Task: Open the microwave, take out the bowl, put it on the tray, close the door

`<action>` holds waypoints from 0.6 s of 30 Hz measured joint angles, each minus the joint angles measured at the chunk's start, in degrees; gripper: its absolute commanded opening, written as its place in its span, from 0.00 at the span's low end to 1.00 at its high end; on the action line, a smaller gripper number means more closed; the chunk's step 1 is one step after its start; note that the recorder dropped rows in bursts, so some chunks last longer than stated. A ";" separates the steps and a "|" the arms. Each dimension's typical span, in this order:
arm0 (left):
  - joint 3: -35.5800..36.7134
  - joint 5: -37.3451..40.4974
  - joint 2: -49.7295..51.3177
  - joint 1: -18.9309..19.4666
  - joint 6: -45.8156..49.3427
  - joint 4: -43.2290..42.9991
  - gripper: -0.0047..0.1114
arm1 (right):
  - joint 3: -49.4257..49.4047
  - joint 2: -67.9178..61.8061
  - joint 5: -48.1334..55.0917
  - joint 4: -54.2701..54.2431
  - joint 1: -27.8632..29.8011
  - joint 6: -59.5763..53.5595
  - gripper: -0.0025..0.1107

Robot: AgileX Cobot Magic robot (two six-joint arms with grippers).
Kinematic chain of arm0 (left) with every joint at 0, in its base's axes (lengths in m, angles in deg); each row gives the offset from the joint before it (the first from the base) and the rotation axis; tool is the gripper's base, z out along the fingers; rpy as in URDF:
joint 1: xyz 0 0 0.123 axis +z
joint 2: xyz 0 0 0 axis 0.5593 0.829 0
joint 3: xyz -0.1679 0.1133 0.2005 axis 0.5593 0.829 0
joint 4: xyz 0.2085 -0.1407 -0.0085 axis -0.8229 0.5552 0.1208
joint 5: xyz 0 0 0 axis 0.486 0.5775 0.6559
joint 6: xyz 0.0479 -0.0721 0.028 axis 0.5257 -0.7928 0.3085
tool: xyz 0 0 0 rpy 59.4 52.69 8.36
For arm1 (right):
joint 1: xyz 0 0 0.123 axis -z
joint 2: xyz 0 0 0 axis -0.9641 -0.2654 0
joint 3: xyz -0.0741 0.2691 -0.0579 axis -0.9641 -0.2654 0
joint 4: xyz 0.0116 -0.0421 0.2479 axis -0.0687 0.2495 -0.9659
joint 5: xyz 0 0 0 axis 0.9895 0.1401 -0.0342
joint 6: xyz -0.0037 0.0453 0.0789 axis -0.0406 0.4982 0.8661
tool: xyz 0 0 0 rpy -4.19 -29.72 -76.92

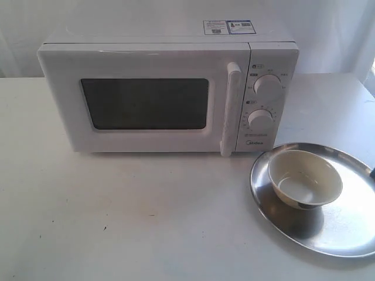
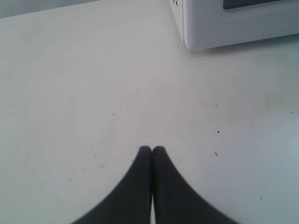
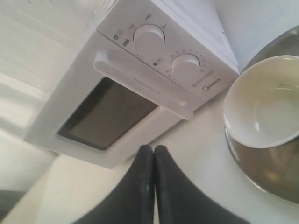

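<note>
The white microwave [image 1: 164, 93] stands at the back of the table with its door [image 1: 146, 105] flush against the body, bar handle [image 1: 230, 108] upright beside the two dials. To its front right the cream-white bowl [image 1: 304, 178] sits upright inside the silver tray [image 1: 345, 234]. My left gripper [image 2: 152, 149] is shut on nothing over bare table, with a lower corner of the microwave [image 2: 233, 28] ahead of it. My right gripper [image 3: 153, 148] is also shut and empty, pointing toward the door [image 3: 107, 114], apart from the bowl [image 3: 264, 100] and tray [image 3: 266, 172] beside it.
The white table [image 1: 117, 216] stretches in front of the microwave. A white backdrop hangs behind it. A small dark shape [image 1: 372, 172] shows at the right edge of the exterior view, beside the tray's rim.
</note>
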 measured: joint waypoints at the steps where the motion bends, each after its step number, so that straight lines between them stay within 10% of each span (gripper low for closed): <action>1: 0.00 0.00 0.00 0.00 0.00 0.00 0.04 | -1.78 2.41 -3.15 -0.26 3.42 0.10 0.02; 11: 0.00 0.00 0.00 0.00 0.00 0.00 0.04 | -14.74 15.39 -37.03 -14.34 39.54 0.22 0.02; 18: 0.00 0.00 0.00 0.00 0.00 0.00 0.04 | -14.83 15.49 -44.08 -23.49 45.78 0.22 0.02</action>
